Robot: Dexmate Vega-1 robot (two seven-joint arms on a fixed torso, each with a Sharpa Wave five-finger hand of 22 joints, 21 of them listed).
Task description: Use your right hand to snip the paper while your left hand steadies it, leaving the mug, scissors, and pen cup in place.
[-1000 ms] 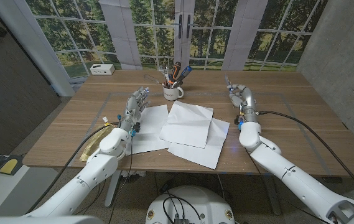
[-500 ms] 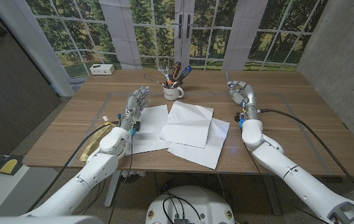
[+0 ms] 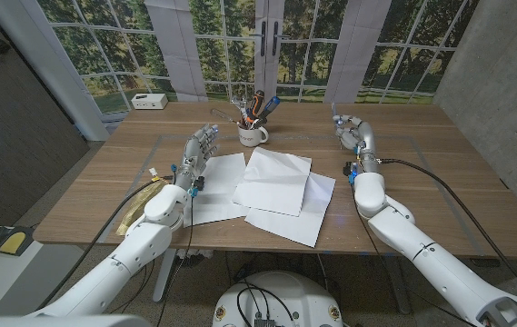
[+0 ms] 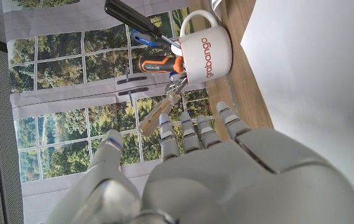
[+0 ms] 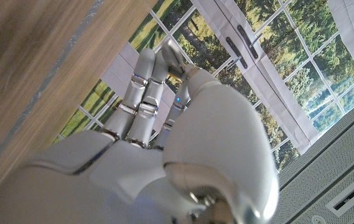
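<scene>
standing at the wooden table (image 3: 104,195) with both arms reaching in from the near corners; keeping the left hand (image 3: 200,148) released, fingers apart and stretched forward, sitting beside the far left corner of the paper (image 3: 276,186), holding nothing; looking along the back of that hand (image 4: 214,168) in the left wrist view toward the white mug (image 4: 206,51) printed "grabango"; serving as a pen cup, the mug (image 3: 253,134) carrying pens and tools, an orange-handled one (image 4: 159,65) and what may be the scissors among them, though too cluttered to tell for certain; lying just in front of the mug, several white sheets of paper overlapping at the table's middle, one sheet (image 4: 326,68) showing in the left wrist view; holding the right hand (image 3: 350,134) well apart from the paper, off to the right side of the table; curling its fingers (image 5: 140,93) close together in the right wrist view, seemingly clenched on something; resting a small white box (image 3: 150,101) at the far left corner of the table.
</scene>
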